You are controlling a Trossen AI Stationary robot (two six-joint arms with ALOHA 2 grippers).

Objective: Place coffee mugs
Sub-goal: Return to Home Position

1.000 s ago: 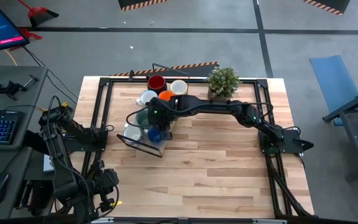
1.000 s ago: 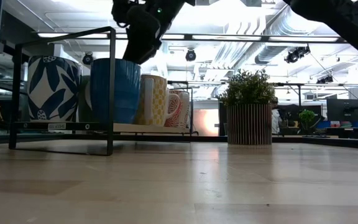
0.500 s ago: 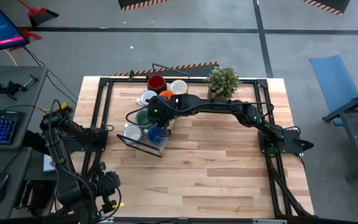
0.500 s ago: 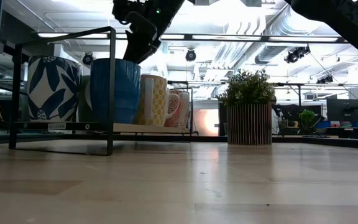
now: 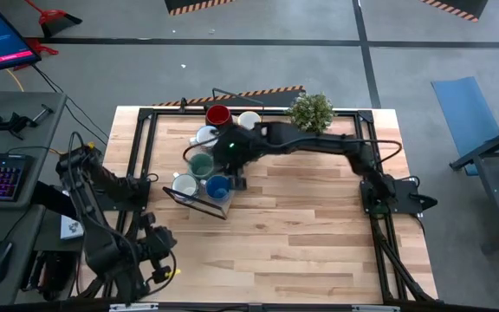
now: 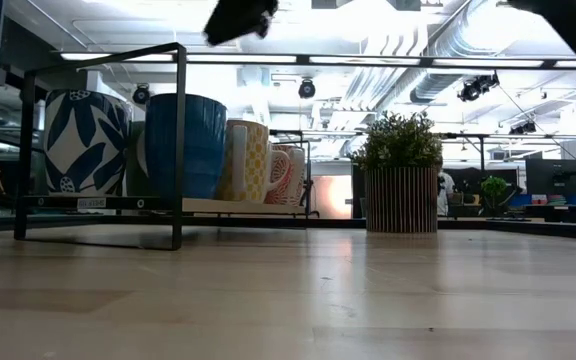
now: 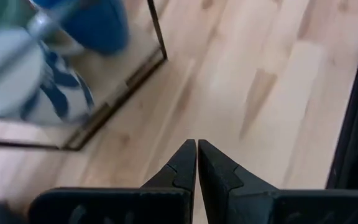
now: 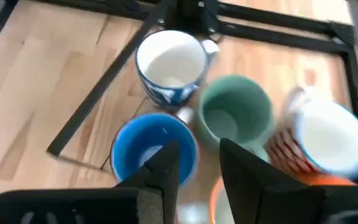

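Several coffee mugs stand upright on their bases in a black wire rack (image 5: 199,201) at the table's far left. They include a red one (image 5: 218,114), a cream one (image 5: 249,120), a teal-green one (image 8: 235,116), a blue one (image 8: 146,144) and a white one with blue leaves (image 8: 169,62). My right gripper (image 8: 197,163) hangs open above them, over the gap between the blue and teal-green mugs, and holds nothing. In the low view it (image 6: 240,15) is at the top edge. My left gripper (image 7: 196,146) is shut and empty over bare wood near the table's left edge.
A potted green plant (image 5: 311,113) stands at the far edge, right of the mugs. A black frame (image 5: 366,165) runs round the tabletop. The wooden table (image 5: 301,234) lies bare at its middle, near side and right.
My right gripper has risen straight up from among the mugs, open and empty, and has left the low view almost entirely. The mugs stand as before. My left arm has moved slightly away from the table's near edge with its gripper shut.
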